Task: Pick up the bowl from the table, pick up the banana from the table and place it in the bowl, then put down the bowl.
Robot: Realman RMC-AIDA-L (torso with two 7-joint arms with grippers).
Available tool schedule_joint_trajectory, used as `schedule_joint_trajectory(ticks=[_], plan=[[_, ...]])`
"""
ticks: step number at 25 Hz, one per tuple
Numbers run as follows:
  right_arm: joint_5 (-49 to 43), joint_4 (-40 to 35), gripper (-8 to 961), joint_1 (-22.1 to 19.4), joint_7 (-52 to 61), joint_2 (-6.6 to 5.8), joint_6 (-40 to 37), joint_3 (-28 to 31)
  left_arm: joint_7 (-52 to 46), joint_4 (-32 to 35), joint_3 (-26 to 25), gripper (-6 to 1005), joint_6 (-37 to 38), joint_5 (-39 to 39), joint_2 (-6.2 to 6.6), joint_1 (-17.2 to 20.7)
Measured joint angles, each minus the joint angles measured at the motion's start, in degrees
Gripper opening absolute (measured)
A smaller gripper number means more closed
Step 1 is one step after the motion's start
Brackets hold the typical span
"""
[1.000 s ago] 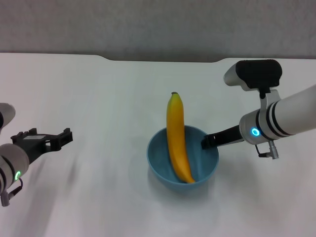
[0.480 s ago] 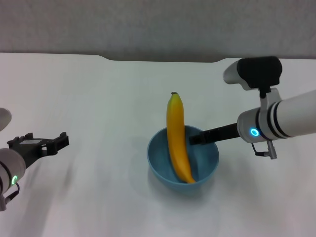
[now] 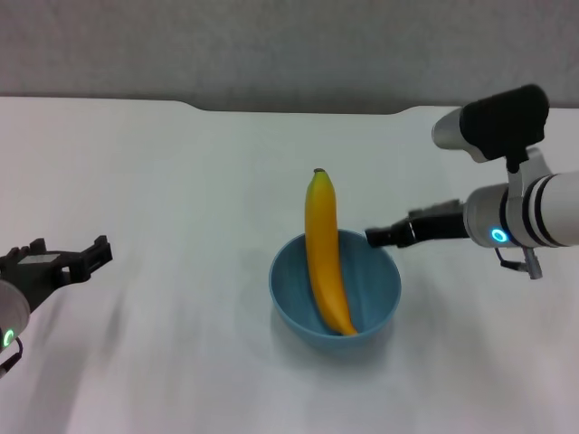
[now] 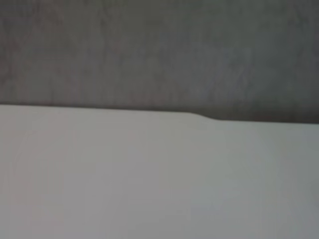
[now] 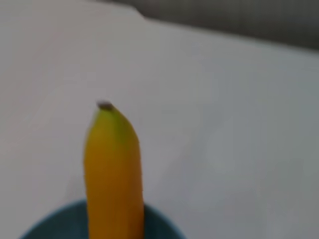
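Observation:
The light-blue bowl (image 3: 369,303) stands on the white table (image 3: 163,172) at centre front. The yellow-orange banana (image 3: 325,253) lies in it, leaning on the far rim with its dark stem tip pointing away. My right gripper (image 3: 378,237) is open and empty, just above and to the right of the bowl's far-right rim, clear of it. The right wrist view shows the banana (image 5: 112,169) rising out of the bowl (image 5: 55,224). My left gripper (image 3: 71,251) is open and empty, low at the far left.
The table's far edge has a shallow notch (image 3: 298,111) against a grey wall. The left wrist view shows only bare table (image 4: 149,174) and wall.
My right gripper has let go of the bowl's right rim and drawn back up and to the right. My left gripper has pulled back to the left. The bowl and banana have not moved.

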Motion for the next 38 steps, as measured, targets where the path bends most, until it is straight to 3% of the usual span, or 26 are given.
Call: schedule_joint_trajectory(ticks=[2, 8, 13, 18, 19, 20, 21, 27, 31, 38], plan=[[-0.89, 5.44, 831, -3.24, -0.45, 0.03, -2.54, -2.05, -0.01, -0.03, 0.11, 907, -1.93, 0.05, 0.00, 0.70], [-0.42, 14.12, 826, -12.81, -5.44, 0.03, -15.11, -7.72, 0.13, 1.31, 0.84, 907, -11.58, 0.14, 0.03, 3.58], [1.82, 13.49, 821, -17.67, -10.29, -0.13, -28.69, -13.75, 0.54, 10.03, 2.47, 907, -30.45, 0.70, 0.02, 4.54], [1.48, 7.12, 821, -18.00, -14.14, -0.04, -46.43, -25.27, 0.57, 24.36, 3.68, 907, -49.02, 0.82, -0.21, 0.86], [1.40, 5.31, 821, -18.00, -14.05, 0.01, -51.94, -28.18, 0.52, 28.06, 3.86, 907, -52.38, 0.66, -0.24, -0.70], [1.47, 1.20, 821, -18.01, -12.63, 0.09, -64.97, -33.90, 0.29, 33.75, 4.22, 907, -56.68, 0.37, -0.38, -3.12], [1.47, 1.20, 821, -18.01, -12.63, 0.09, -64.97, -33.90, 0.29, 33.75, 4.22, 907, -56.68, 0.37, -0.38, -3.12], [1.05, -13.99, 823, -16.81, -1.85, 0.18, -97.69, -48.21, -0.63, 42.28, 5.83, 907, -64.23, 0.05, -0.75, -7.48], [1.02, -18.52, 823, -16.50, 3.65, 0.20, -103.07, -49.81, -0.98, 43.66, 7.76, 907, -67.72, -0.29, -0.76, -8.65], [1.33, -24.70, 825, -15.51, 14.09, 0.32, -105.42, -50.16, -7.68, 48.82, 8.86, 907, -66.36, -1.98, -0.75, -13.04]])
